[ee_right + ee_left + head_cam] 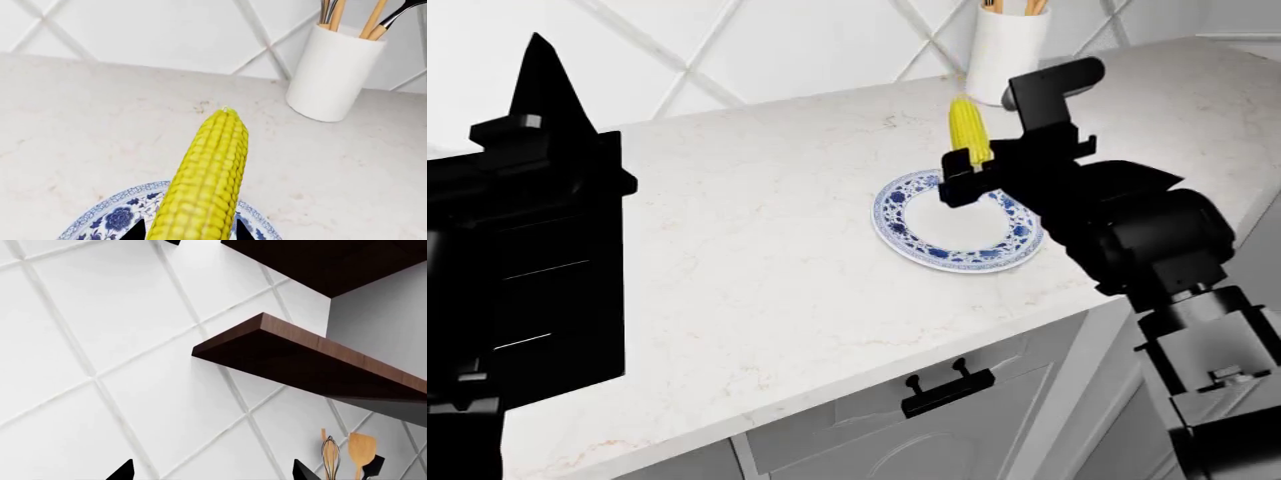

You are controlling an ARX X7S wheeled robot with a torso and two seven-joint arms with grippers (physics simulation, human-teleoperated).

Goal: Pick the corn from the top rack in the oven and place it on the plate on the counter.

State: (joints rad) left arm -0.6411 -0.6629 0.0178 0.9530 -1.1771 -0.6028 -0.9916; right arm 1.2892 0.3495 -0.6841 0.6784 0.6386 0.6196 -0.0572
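White marble-look counter [761, 290] with faint beige veins fills the head view's middle, diamond-tiled wall behind. Right gripper [977, 172] grips the bright yellow corn cob [969, 130] at its lower end, cob held above the far rim of the round white plate with blue floral rim [954, 252], centre right. Pick looks done; lowering and release remain. White utensil crock [1006, 52] stands near, upper right, apart from the plate. Left gripper [210, 472] empty, fingers spread, facing a brown wooden wall shelf [313, 360].

White diamond-tiled wall [133, 340], wooden shelf [313, 357]
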